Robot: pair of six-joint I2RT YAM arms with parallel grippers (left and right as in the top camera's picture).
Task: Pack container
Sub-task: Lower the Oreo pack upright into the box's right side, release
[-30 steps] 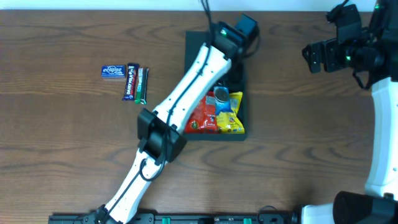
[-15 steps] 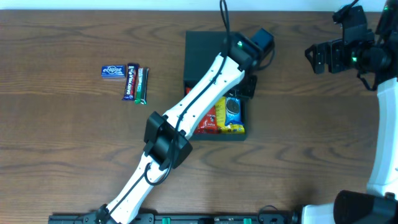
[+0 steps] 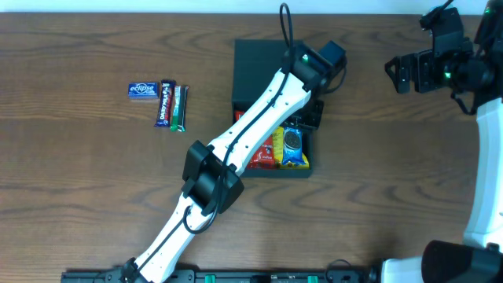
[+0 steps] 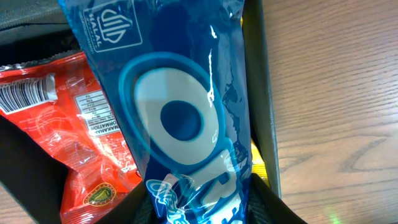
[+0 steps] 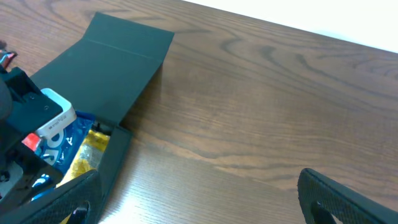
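Overhead view, clock directions as seen from above.

**Container.** The dark green-black rectangular matte box [image 3: 253,67] sits on the brown wood-grain table [image 3: 78,196], just toward 1 o'clock from the table's middle. Its hinged flap lid is open and lies flat toward 12 o'clock. The open compartment is the half toward 6 o'clock.

**Contents.**
- A glossy red snack packet [image 3: 263,155] is on the 9 o'clock side of the compartment.
- A yellow snack packet [image 3: 302,162] is in the 5 o'clock corner.
- A glossy blue packet printed with a white ring [image 4: 180,112] lies over the yellow packet.

You cannot tell from these views whether the blue packet rests on the others or is lifted clear of them.

**Outside the container.** Well away at 9 o'clock lie a small blue gum pack [image 3: 142,90], a dark blue snack bar [image 3: 165,103] and a green snack bar [image 3: 179,108]. The two bars touch side by side.

**Left gripper** [image 4: 202,208]. It reaches over the compartment from the 7 o'clock side. Your left wrist view shows the blue packet running down between the two dark fingers [image 4: 273,202], which are set narrow and pinch the packet's end.

**Right gripper** [image 5: 199,190]. It hangs above bare table at 3 o'clock from the lid, well apart from the box. Its fingers [image 5: 339,193] are spread wide, with nothing between them and touching nothing.
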